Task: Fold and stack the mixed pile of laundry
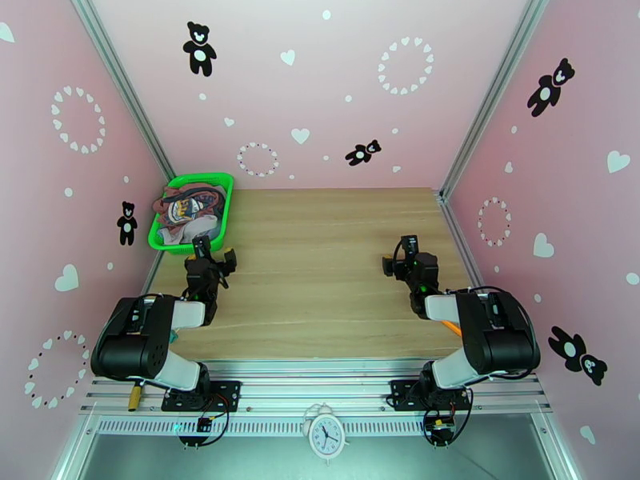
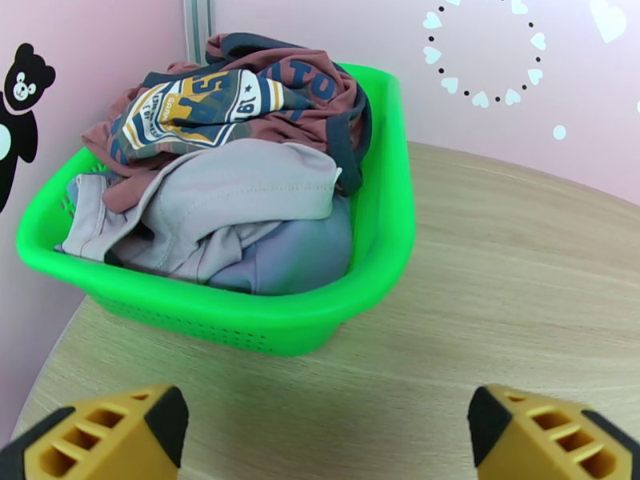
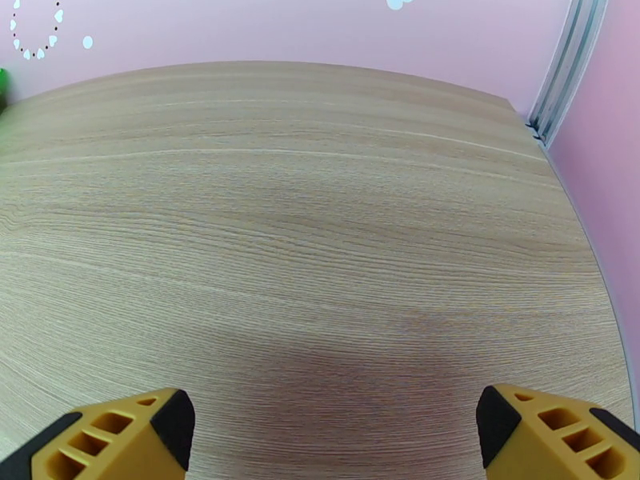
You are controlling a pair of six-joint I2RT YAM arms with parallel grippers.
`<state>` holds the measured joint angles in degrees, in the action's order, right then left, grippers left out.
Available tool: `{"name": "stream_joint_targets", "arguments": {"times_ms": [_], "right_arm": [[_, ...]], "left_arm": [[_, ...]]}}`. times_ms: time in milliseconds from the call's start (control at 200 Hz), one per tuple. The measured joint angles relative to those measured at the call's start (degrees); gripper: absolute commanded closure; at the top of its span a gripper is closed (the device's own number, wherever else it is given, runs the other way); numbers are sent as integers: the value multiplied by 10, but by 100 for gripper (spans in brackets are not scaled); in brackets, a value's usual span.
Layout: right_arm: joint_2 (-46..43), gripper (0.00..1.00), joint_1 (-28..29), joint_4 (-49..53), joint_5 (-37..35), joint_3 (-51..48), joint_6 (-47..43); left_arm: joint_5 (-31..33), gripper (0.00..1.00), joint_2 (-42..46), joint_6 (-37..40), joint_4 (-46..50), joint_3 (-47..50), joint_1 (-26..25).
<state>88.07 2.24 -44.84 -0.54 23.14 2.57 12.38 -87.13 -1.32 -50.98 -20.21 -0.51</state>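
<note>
Basket [image 1: 227, 203], green plastic mesh, one: stands in the far-left corner of the wooden table [image 1: 320, 258], close against the pink left wall.

Mixed laundry pile [image 2: 232, 170], one: heaped inside the basket and rising above its rim, nothing folded.
- Brick-red tank top [image 2: 216, 102], dark trim, printed lettering in white and yellow: crumpled on top, toward the far end of the basket.
- Pale mauve-beige piece [image 2: 240, 190]: below and in front of the tank top, bunched, seams showing.
- Grey-lavender shirt [image 2: 308, 254]: lowest, pressed against the near-right wall of the basket.

Left gripper [image 1: 214, 251], one: hangs over the table just beside the near end of the basket and faces it. Yellow, black-tipped fingers stand wide apart with nothing between them and touch neither the basket nor the cloth.

Alarm clock [image 1: 326, 434], white, one: on the metal frame at the near edge, between the two arm bases.

Right gripper [image 1: 398, 254], one: over bare wood on the right side of the table, well apart from the basket. Fingers [image 3: 136, 434] spread wide, nothing between them.
</note>
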Motion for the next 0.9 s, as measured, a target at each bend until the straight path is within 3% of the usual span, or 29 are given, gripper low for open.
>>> {"name": "stream_joint_targets", "arguments": {"times_ms": [290, 420, 596, 731, 901], "right_arm": [[0, 1, 0, 1, 1, 0, 0], [-56, 1, 0, 151, 12, 51, 3], [-135, 6, 13, 410, 19, 263, 54], [-128, 7, 45, 555, 16, 391, 80], [-76, 8, 87, 664, 18, 431, 103]], "left_arm": [[17, 2, 10, 0, 34, -8, -8], [80, 3, 103, -37, 282, -116, -36], [164, 3, 187, -152, 574, -355, -30], [121, 8, 151, -192, 720, -500, 17], [5, 12, -21, -203, 828, -670, 83]]}}
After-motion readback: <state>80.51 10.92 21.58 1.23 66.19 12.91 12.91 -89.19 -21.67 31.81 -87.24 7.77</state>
